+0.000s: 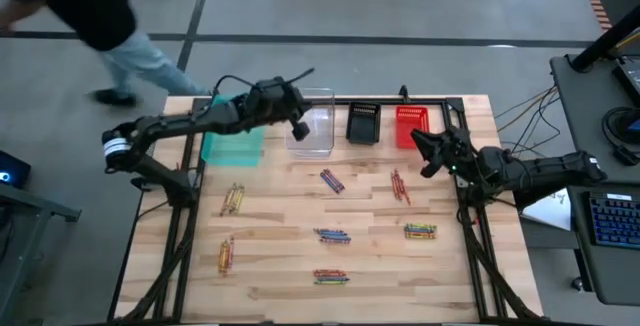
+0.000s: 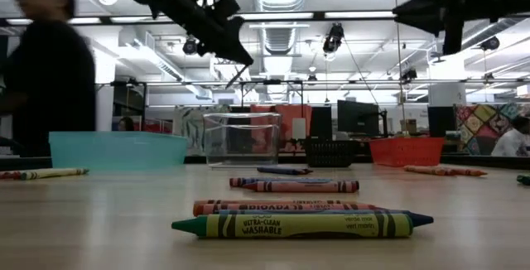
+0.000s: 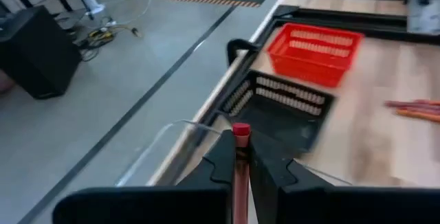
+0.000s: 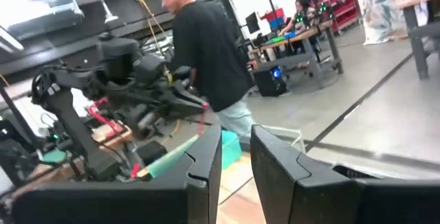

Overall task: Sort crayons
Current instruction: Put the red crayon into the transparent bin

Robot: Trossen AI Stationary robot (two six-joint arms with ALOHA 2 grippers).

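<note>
Left gripper [image 3: 240, 157] clenched on a red crayon [image 3: 240, 172], above the clear bin [image 1: 313, 123]; right gripper [image 4: 236, 157] parted, holding nothing, by the red bin [image 1: 410, 124].

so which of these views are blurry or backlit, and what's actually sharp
Low view: the nearest crayons are sharp, while both arms are dark silhouettes against bright ceiling lights. Left wrist view: the red crayon in the left gripper is sharp, and the bins look soft. Right wrist view: the gripper fingers are sharp, the background somewhat soft.

Beneath the left gripper [image 1: 300, 126] sits a clear bin [image 1: 312, 124], with a teal bin [image 1: 233, 141] beside it, while black [image 1: 363, 123] and red [image 1: 411, 126] bins stand nearer the right gripper [image 1: 425, 151].
</note>
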